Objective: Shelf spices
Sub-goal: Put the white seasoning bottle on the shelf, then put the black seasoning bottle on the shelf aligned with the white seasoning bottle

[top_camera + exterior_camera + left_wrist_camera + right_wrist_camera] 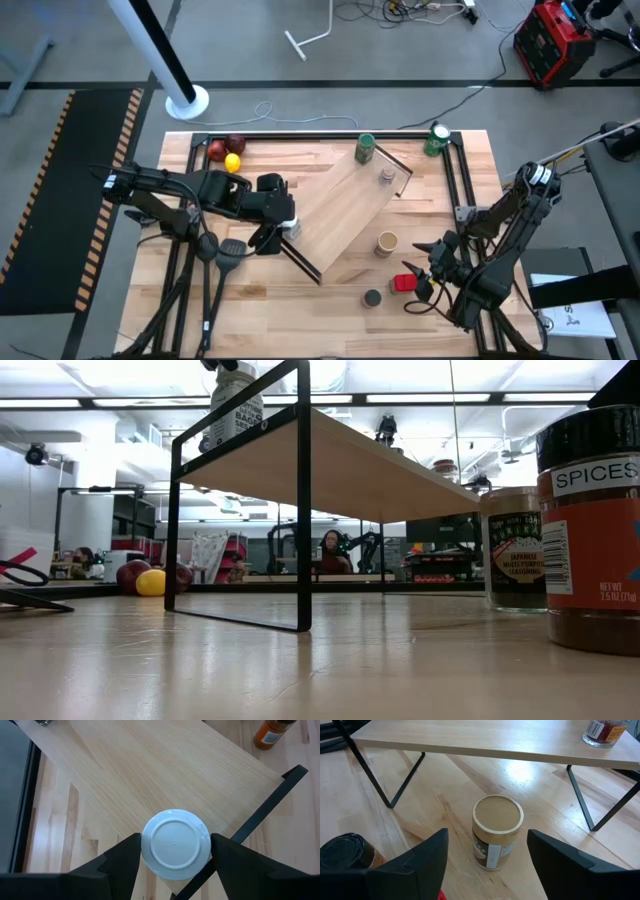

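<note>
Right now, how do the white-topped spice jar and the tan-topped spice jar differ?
The white-topped spice jar sits between the left gripper fingers at the end of the light-wood shelf; the tan-topped spice jar stands free on the wooden tabletop beside the shelf, ahead of the open right gripper. Both are upright.

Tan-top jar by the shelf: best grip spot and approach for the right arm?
Grip the tan-top jar around its round sides just under the lid, coming from above. It stands upright on the table, clear of the shelf, with free space both sides, and the right gripper is already open, likely wide enough to straddle it.
</note>
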Robot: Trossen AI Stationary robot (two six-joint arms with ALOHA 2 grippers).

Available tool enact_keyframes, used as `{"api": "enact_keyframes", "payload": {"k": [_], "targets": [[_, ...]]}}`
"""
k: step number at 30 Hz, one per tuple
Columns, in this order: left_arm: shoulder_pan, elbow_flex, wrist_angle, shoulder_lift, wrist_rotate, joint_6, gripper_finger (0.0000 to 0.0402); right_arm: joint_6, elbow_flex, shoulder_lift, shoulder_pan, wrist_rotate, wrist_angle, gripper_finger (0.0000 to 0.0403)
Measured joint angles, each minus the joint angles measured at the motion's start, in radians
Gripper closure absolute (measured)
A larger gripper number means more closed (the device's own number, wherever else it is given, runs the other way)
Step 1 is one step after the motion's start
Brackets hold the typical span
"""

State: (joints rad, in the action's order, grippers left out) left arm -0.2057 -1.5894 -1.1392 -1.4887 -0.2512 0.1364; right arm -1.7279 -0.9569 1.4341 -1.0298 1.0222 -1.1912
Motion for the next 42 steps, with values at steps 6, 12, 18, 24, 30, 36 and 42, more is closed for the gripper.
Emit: {"api": "enact_keyframes", "payload": {"k": [6, 12, 18, 24, 30, 36, 42], "targets": [[0.0, 0.0, 0.001, 0.0, 0.0, 0.002, 0.0168, 0.0, 0.0, 0.0, 0.0, 0.0, 0.0, 0.0153], [0.0, 0.001, 0.032, 0.0, 0.0, 0.003, 0.0146, 0.0, 0.0, 0.0, 0.0, 0.0, 0.0, 0.0144], [0.0, 0.001, 0.047, 0.0, 0.0, 0.005, 0.0112, 0.0, 0.0, 0.0, 0.0, 0.0, 0.0, 0.0149], [0.0, 0.0, 0.069, 0.0, -0.022, -0.003, 0.0094, 0.0, 0.0, 0.0, 0.0, 0.0, 0.0, 0.0159], [0.0, 0.0, 0.14, 0.0, -0.028, -0.05, 0.0096, 0.0, 0.0, 0.0, 0.0, 0.0, 0.0, 0.0156], [-0.007, 0.0, 0.219, 0.0, 0.004, -0.071, 0.0097, 0.001, 0.0, 0.0, 0.0, 0.0, 0.0, 0.0148], [-0.047, 0.0, 0.366, -0.037, 0.102, -0.066, 0.0097, 0.004, 0.0, 0.0, 0.001, 0.0, 0.0, 0.0151]]}}
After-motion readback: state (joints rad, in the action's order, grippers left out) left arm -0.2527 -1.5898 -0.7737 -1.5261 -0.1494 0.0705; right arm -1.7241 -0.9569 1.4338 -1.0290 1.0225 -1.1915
